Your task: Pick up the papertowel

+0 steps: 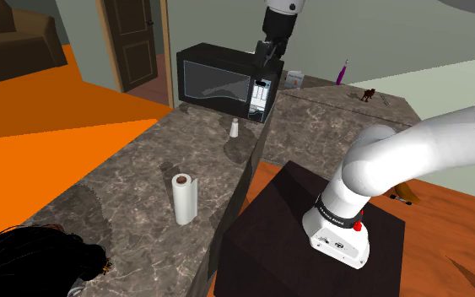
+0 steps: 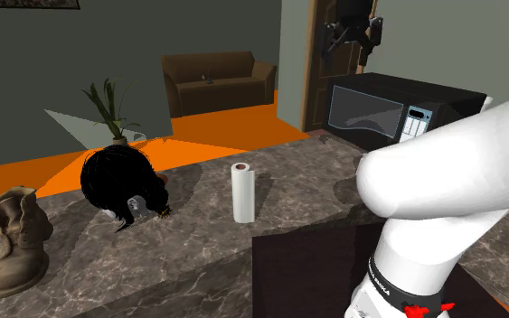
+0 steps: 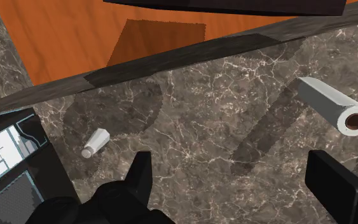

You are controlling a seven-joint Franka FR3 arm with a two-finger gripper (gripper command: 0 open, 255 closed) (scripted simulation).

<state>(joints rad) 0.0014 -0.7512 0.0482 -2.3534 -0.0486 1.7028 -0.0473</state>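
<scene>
A white paper towel roll stands upright on the dark marble counter, toward the near part of the shoulder view. It also stands at the counter's middle in the second exterior view. From the wrist camera the roll sits far below and off to one side of the fingers. My black gripper hangs above the counter in front of the microwave, well away from the roll. Its fingers stand wide apart with nothing between them, so the gripper is open.
A small white shaker stands on the counter in front of the microwave. A black shaggy object lies at the counter's near end, beside a brown boot. The stand sits against the counter's edge. A brown sofa is beyond.
</scene>
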